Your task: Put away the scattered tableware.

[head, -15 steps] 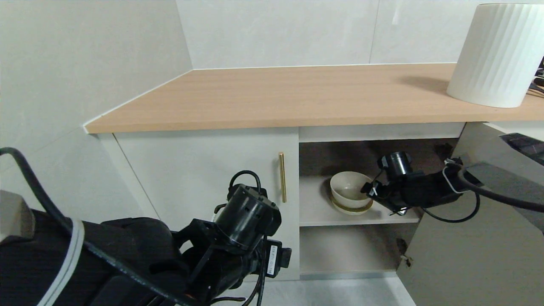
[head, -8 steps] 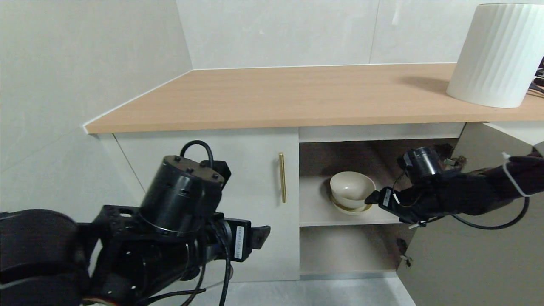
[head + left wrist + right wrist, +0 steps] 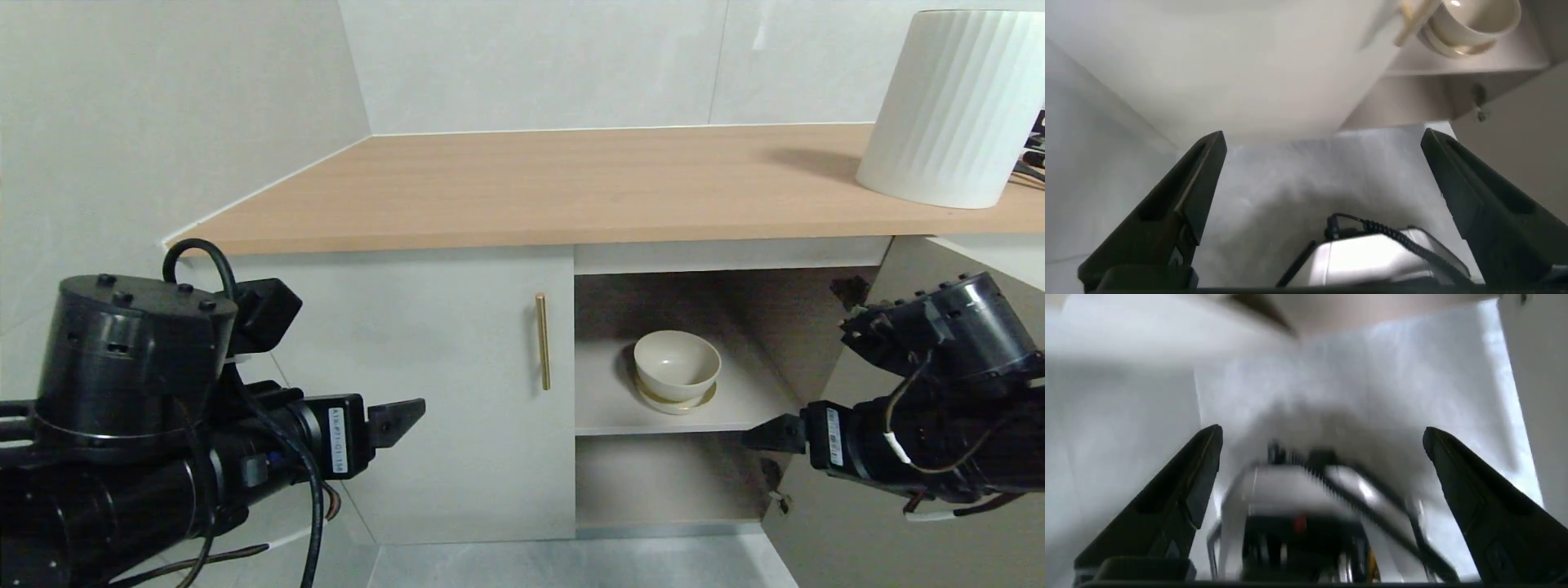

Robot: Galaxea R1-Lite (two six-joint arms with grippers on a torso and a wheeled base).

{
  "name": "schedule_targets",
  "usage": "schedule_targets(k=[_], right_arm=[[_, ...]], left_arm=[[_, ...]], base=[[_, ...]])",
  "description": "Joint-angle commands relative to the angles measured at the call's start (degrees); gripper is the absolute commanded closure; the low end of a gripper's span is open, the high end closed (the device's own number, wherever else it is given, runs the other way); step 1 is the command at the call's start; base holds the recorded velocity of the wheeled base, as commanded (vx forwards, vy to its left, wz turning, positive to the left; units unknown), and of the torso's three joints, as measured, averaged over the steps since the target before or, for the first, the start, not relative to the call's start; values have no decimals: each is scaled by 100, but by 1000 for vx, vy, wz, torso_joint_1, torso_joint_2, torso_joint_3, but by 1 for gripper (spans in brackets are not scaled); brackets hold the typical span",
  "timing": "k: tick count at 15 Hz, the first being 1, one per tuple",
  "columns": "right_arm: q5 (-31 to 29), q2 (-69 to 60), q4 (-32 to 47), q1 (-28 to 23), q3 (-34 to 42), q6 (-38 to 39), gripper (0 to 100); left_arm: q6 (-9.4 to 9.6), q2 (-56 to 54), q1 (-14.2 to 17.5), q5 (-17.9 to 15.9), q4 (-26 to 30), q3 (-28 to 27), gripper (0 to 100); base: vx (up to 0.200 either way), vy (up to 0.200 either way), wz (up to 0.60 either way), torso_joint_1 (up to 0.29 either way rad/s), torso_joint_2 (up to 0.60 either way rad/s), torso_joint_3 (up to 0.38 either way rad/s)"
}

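The cream bowl (image 3: 678, 361) sits on a small plate (image 3: 676, 401) on the upper shelf (image 3: 608, 404) of the open cabinet (image 3: 735, 254). The left gripper (image 3: 400, 417) hangs before the closed door (image 3: 441, 343) and the right gripper (image 3: 766, 433) beside the shelf's front edge, both with fingers apart and empty.

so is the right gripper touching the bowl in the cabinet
Apart. The head view shows the right gripper low and to the right of the bowl, with a clear stretch of bare shelf between them.

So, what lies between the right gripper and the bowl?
In the head view, only bare shelf and the rim of the plate under the bowl; the right gripper touches neither.
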Motion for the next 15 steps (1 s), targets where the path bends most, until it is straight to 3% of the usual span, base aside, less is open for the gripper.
schedule_targets(k=[1, 9, 15], right_arm=[[33, -515, 11, 135, 305, -11, 0], [-55, -673, 37, 161, 323, -28, 0], [-72, -691, 54, 231, 358, -28, 0]], left_arm=[[14, -47, 129, 2, -9, 10, 0], [-13, 41, 94, 10, -9, 2, 0], [-4, 23, 94, 10, 0, 2, 0]], base=[[0, 0, 0, 0, 0, 0], [0, 0, 0, 0, 0, 0], [-200, 0, 0, 4, 2, 4]])
